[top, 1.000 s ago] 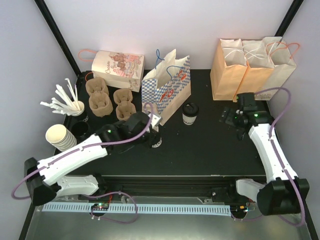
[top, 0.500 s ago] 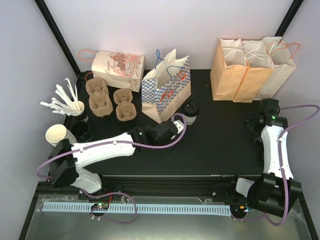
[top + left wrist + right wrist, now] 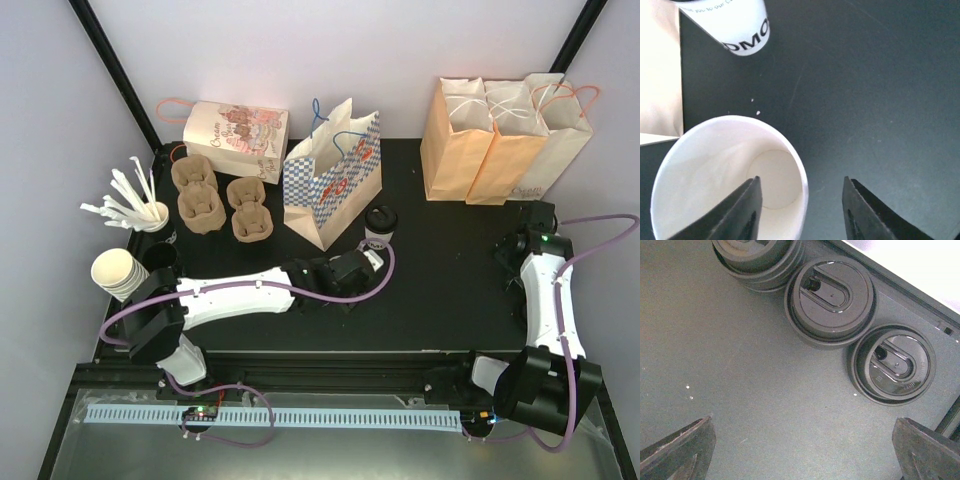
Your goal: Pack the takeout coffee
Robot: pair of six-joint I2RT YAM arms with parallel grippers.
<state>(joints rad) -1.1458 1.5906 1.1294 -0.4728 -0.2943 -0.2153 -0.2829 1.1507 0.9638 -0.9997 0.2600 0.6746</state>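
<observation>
**A:** What has the left gripper (image 3: 800, 210) got?

**B:** Its fingers stand apart, one inside and one outside the wall of an open white paper cup with no lid (image 3: 727, 177). I can't tell whether they pinch the rim or only straddle it.

**A:** And the finished coffee?

**B:** The lidded white paper cup with black lettering (image 3: 379, 227) stands just beyond that gripper, near the blue-and-white checked paper bag (image 3: 333, 175). In the wrist view its printed side (image 3: 742, 30) shows just ahead of the fingers.

**A:** How should this step go?

**B:** I'd judge the open cup needs setting upright clear of the lidded one. Keep the inner finger flat to the wall so the paper doesn't crease, and don't nudge the coffee.

**A:** The arm's pose?

**B:** Stretched low across the table to its right, wrist pointing down.

**A:** The right gripper (image 3: 800, 450)?

**B:** Wide open, empty, hovering over round black plastic lids (image 3: 830, 300) lying ahead of it, the arm folded near the table's right edge.
</observation>
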